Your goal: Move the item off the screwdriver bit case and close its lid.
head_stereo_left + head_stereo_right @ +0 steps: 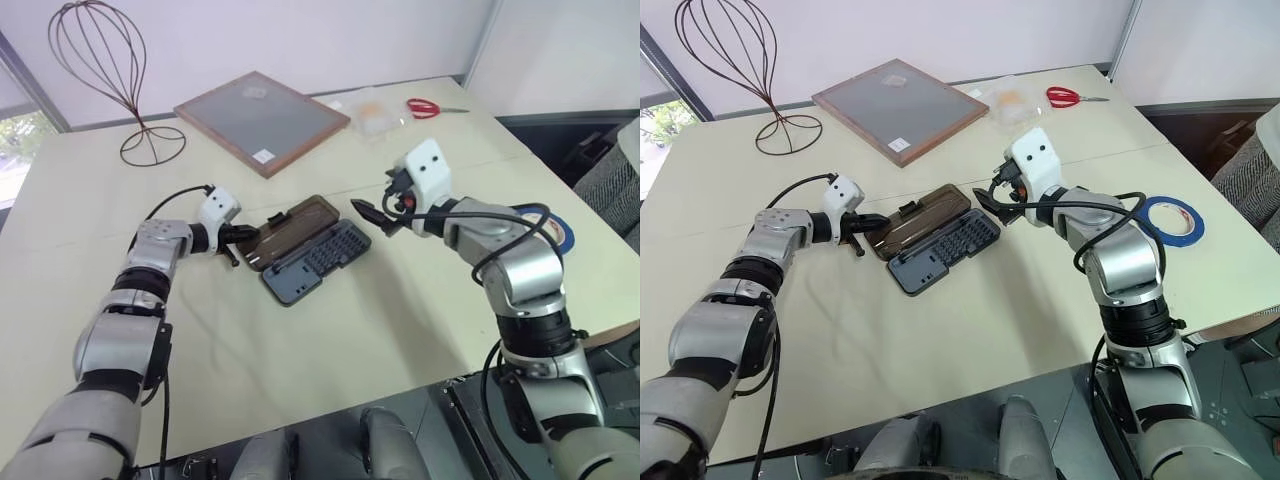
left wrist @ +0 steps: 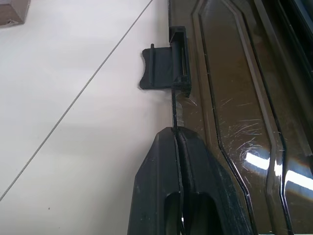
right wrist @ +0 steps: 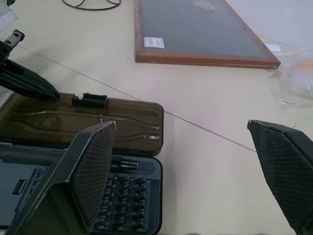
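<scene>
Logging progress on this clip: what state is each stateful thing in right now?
screwdriver bit case: open, flat on the table, nothing on it.
lid: folded back flat, free edge pinched by the left gripper.
blue tape roll: lying flat on the table, apart from the case.
left gripper: shut on the lid's edge.
right gripper: open, empty, above the case.
scissors: closed.

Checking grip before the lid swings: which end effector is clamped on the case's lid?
The left end effector, shut on the smoky-brown lid's outer edge beside the latch tab. The right end effector hovers open above the case.
</scene>
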Controlling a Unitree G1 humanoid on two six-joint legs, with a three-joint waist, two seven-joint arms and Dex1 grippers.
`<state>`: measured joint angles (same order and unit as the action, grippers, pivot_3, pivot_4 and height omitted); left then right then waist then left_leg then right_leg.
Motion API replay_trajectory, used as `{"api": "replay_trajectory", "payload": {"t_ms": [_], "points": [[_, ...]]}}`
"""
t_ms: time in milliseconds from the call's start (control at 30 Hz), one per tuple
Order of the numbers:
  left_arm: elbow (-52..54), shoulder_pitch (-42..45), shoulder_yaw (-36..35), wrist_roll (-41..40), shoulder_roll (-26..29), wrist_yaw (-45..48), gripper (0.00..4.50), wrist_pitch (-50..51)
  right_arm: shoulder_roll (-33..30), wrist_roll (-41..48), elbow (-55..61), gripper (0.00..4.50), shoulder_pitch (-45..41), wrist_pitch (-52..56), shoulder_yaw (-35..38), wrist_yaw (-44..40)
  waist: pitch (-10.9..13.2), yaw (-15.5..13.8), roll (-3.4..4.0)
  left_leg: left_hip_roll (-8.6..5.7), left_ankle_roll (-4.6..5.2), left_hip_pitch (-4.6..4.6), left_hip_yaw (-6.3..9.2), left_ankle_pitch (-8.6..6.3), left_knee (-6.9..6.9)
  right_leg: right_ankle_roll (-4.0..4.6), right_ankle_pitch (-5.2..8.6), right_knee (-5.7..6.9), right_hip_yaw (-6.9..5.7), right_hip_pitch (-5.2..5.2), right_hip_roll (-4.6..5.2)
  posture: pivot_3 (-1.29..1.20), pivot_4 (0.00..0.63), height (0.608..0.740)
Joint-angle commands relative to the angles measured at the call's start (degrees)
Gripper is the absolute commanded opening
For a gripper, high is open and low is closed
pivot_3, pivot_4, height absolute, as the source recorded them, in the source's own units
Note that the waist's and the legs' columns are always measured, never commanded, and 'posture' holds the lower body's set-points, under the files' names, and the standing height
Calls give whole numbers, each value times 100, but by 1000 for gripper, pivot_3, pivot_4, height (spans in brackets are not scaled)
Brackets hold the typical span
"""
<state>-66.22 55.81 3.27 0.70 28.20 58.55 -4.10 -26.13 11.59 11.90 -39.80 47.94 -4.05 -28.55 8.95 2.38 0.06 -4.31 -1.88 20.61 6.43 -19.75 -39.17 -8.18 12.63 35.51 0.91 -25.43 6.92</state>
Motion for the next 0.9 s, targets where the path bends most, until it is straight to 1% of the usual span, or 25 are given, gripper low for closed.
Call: {"api": "replay_trajectory", "payload": {"t_ms": [33,233,333,567,767,900], "points": [[218,-104,59,-2,-24,451,13,-124,-65,-21,56,4500,-227,-92,51,-9,0,-1,0,0,0,0,0,0,0,0,0,0,0,0,0,0,150,740],[1042,-420,269,-92,0,1524,13,-442,-116,-54,-38,4500,-289,-133,50,-54,0,9,0,0,0,5,1,0,3,0,0,-4,-1,-4,0,0,150,740],[1462,-580,373,-108,37,1839,13,-504,-148,-58,-102,4500,-323,-162,48,-84,0,12,0,2,0,8,1,0,3,0,0,-7,-1,-6,0,0,150,740],[2141,-881,489,-149,55,2064,13,-468,-193,-64,-152,4500,-340,-197,2,-144,0,14,0,2,0,10,1,0,3,0,0,-7,-1,-7,0,0,150,740],[2657,-1224,484,-185,92,1976,13,-271,-229,-102,-148,4500,-326,-190,-17,-185,0,11,0,3,0,11,1,0,2,0,0,-8,-1,-8,0,0,150,740],[2994,-1535,434,-248,212,1871,13,-64,-238,-118,-132,4500,-300,-184,-7,-201,0,13,0,3,0,10,2,0,3,0,0,-8,-1,-8,0,0,150,740]]}}
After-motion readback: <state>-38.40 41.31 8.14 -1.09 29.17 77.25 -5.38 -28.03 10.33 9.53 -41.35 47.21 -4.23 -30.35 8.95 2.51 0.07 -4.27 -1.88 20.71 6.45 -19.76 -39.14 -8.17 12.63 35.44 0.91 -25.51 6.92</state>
